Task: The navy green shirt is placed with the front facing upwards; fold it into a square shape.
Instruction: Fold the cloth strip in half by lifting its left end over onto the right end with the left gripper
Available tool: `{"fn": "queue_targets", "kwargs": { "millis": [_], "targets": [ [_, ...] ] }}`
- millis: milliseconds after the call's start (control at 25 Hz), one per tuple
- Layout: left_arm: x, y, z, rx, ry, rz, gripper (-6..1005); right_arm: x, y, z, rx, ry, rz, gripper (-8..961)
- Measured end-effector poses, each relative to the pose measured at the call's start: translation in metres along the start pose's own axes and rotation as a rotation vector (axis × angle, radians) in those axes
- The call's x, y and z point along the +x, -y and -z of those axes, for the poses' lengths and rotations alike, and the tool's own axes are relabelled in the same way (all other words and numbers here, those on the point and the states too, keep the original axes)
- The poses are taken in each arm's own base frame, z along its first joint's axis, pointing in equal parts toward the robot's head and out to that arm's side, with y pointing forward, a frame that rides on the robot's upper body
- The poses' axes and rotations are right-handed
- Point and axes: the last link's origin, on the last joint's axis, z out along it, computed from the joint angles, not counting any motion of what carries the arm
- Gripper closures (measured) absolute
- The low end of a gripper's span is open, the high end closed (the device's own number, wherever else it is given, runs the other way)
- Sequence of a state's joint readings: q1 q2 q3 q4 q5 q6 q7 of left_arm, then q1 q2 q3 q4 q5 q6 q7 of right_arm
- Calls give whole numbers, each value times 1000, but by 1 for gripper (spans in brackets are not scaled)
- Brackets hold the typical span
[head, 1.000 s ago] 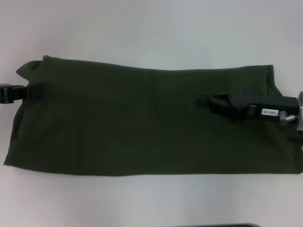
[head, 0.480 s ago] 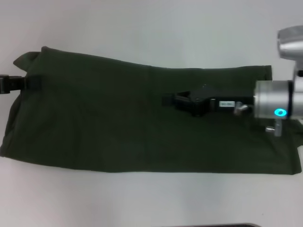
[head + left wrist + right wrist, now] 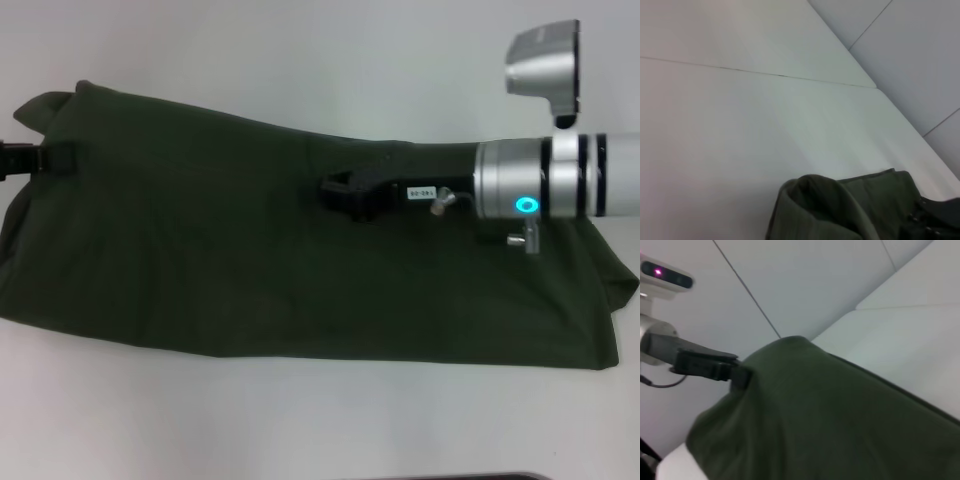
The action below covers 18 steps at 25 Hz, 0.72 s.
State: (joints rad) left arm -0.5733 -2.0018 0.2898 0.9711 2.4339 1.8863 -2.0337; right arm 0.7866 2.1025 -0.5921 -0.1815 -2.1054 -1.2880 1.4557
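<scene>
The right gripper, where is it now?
In the head view, the right gripper is over the middle of the navy green shirt, reaching in from the robot's right.

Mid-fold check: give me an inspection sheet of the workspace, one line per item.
Surface: white table, seam line visible in left wrist view.
Job's things: dark olive-green cotton shirt, folded into a long band, plain side up, no lettering visible.
Clutter: nothing seen.
Grippers: left gripper at the shirt's left edge; right gripper over the shirt's middle, reaching in from the right.
Cables: a dark cable at the left arm, visible in right wrist view.
Surroundings: pale floor tiles beyond the table edge.
</scene>
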Motion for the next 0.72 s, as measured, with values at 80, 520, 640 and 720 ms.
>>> {"fn": "queue_targets", "kwargs": {
  "millis": [80,520,640,720],
  "targets": [
    [1,-2,1,-6,2,-4,931,-4,2,-6,21,-10,7,886],
    [7,-12,2,-62,-2,-17,932,-24,3,-40,85,-57,42,886],
    [9,-16,2,-90,-11,-22,932,-28,3,-46,97,-65,46,886],
    [11,-20,2,-116,-18,-29,932,-30,4,-49,111,-71,43,886]
  ]
}}
